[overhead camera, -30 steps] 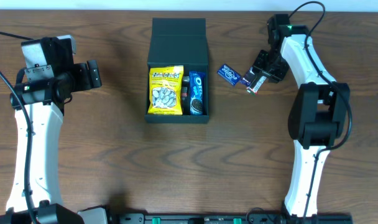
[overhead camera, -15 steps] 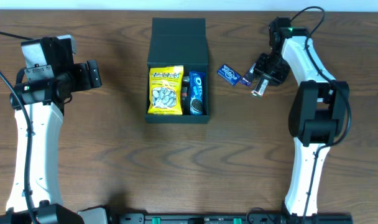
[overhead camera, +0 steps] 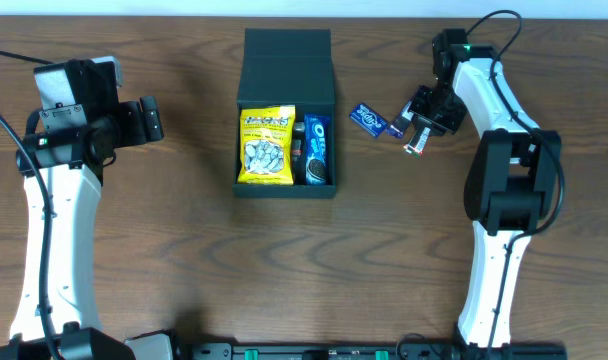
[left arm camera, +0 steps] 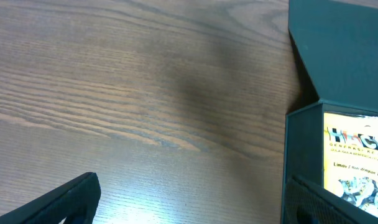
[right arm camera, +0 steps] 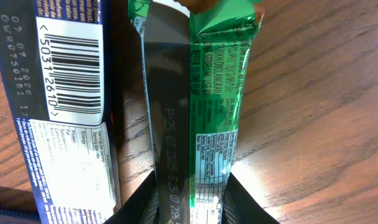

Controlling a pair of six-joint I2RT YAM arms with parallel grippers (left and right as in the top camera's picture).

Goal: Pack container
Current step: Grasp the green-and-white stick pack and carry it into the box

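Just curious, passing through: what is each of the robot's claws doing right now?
Left gripper: open, holding nothing.
Right gripper: closing on the green snack bar.

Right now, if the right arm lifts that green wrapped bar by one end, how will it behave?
The green bar looks slim, so probably light. Its glossy wrapper catches glare, so it may slip in a pinch. It lies flat and straight, so likely stiff rather than floppy.
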